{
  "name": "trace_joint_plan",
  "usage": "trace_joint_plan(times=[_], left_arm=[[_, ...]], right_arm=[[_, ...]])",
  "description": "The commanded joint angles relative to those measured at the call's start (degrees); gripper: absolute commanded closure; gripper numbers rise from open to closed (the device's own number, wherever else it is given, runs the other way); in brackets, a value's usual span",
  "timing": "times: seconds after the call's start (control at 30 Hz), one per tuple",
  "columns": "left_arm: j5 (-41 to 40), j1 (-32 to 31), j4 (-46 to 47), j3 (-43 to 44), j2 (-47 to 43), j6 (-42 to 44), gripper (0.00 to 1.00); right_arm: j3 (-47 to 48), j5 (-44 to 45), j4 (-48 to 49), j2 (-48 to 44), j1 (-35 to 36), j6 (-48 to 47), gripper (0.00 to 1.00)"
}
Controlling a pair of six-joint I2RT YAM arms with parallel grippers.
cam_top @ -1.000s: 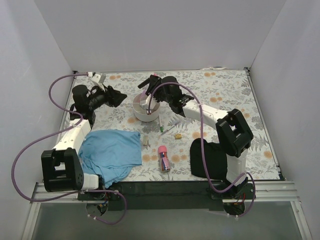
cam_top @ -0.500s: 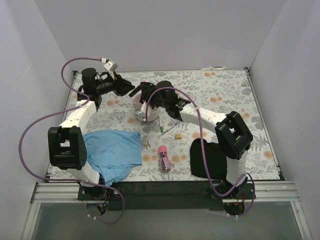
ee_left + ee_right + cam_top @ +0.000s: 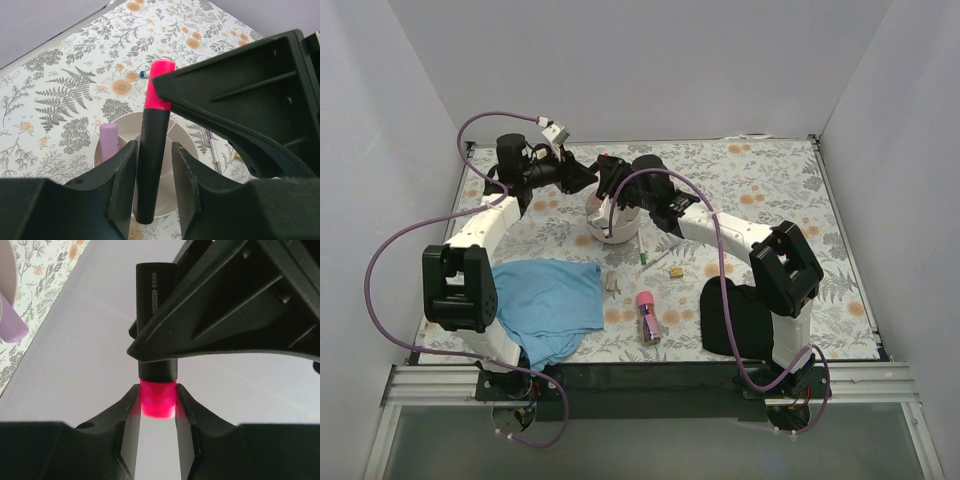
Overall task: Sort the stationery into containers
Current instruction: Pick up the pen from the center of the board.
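Observation:
A highlighter [image 3: 151, 165] with a black barrel and a red-pink cap [image 3: 158, 399] hangs over the white round organiser [image 3: 613, 222], which also shows in the left wrist view [image 3: 181, 135]. My right gripper [image 3: 158, 407] is shut on the cap. My left gripper [image 3: 152, 175] is open and straddles the black barrel, with small gaps on both sides. In the top view the two grippers meet above the organiser's far rim, the left [image 3: 588, 178] and the right [image 3: 610, 185]. A lilac tube [image 3: 108, 140] stands in an outer compartment.
On the floral table lie a stubby pink tube [image 3: 647, 313], a brass piece [image 3: 675, 271], a thin pen with a green cap [image 3: 655, 259] and a grey piece [image 3: 611, 285]. A blue cloth [image 3: 545, 305] lies front left, a black cloth [image 3: 735, 315] front right.
My left arm has swung from the table's left side to the organiser and put its open fingers round the barrel. My right gripper has kept the highlighter above the organiser.

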Motion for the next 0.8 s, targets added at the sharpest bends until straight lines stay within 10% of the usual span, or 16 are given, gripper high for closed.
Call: trace_joint_plan(times=[0.0,0.33,0.4,0.43,0.47,0.77], left_arm=[[0.38,-0.50,-0.32,4.03,1.26,0.58,0.68],[3.02,-1.29,-0.15,6.15,3.29,-0.74,0.96],[2.41,-1.20,0.11,4.75,2.24,-1.18,1.00],[0.58,-1.11,3.34,3.35,1.54,-2.14,1.00],[0.21,-0.33,6.76,0.90,-0.47,-3.54,1.00],[-6.20,0.65,56.00,-20.93,1.52,-21.92,1.00]], right_arm=[[0.31,-0.42,2.70,-0.94,0.30,-7.47,0.99],[-0.56,0.98,4.54,-1.03,0.47,-5.81,0.99],[-1.18,7.99,8.50,-0.77,0.91,-5.01,0.75],[-1.18,10.63,9.29,-0.68,0.91,-2.22,0.25],[-0.75,14.92,9.30,-0.94,0.65,-0.28,0.05],[-6.28,21.10,-3.52,-14.29,-3.48,30.28,0.02]])
